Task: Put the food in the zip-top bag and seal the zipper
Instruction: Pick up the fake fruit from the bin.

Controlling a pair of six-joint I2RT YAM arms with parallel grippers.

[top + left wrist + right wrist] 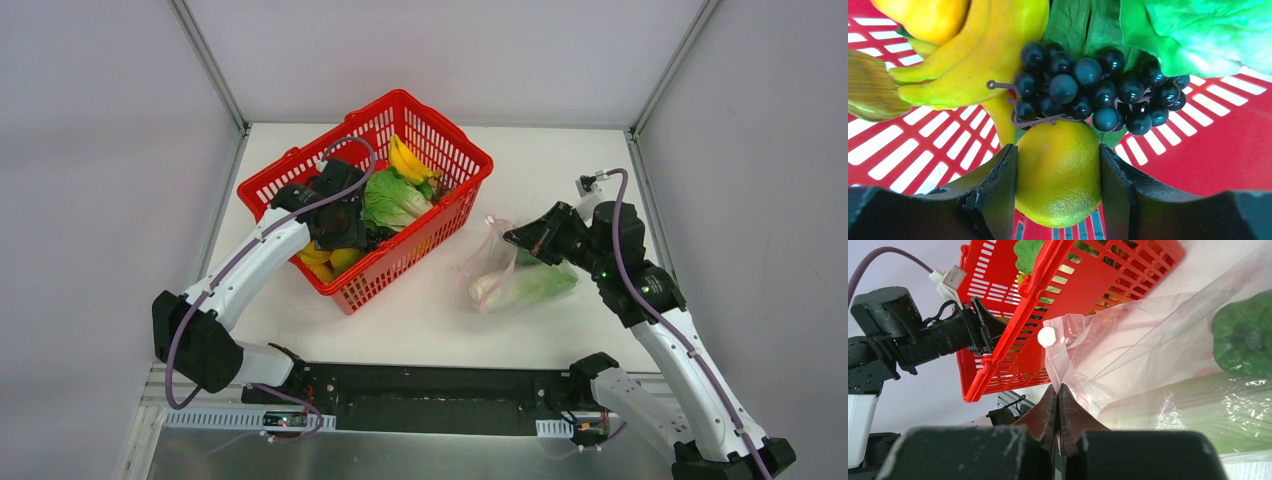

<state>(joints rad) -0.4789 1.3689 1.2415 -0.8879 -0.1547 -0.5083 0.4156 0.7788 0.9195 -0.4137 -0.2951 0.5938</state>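
Observation:
In the left wrist view my left gripper (pixel 1058 150) is shut on a yellow-green fruit (pixel 1058 185), a finger pressed to each side, low inside the red basket (pixel 1228 145). Dark grapes (pixel 1088 90), bananas (pixel 973 55) and leafy greens (pixel 1198 30) lie just beyond it. From above, the left gripper (pixel 338 232) sits in the basket's near corner. My right gripper (pixel 1057 386) is shut on the zip-top bag (pixel 1148 340), pinching its pinkish zipper edge (pixel 1054 362) and holding it raised. The bag (pixel 500 270) holds a long white-green cabbage (pixel 1188 410) and a green pepper (pixel 1243 335).
The red mesh basket (pixel 455 140) stands at the table's back left, a short gap from the bag. A golden-brown item (pixel 868 85) and an orange-yellow fruit (pixel 923 17) also lie in it. Grey walls close the table on three sides.

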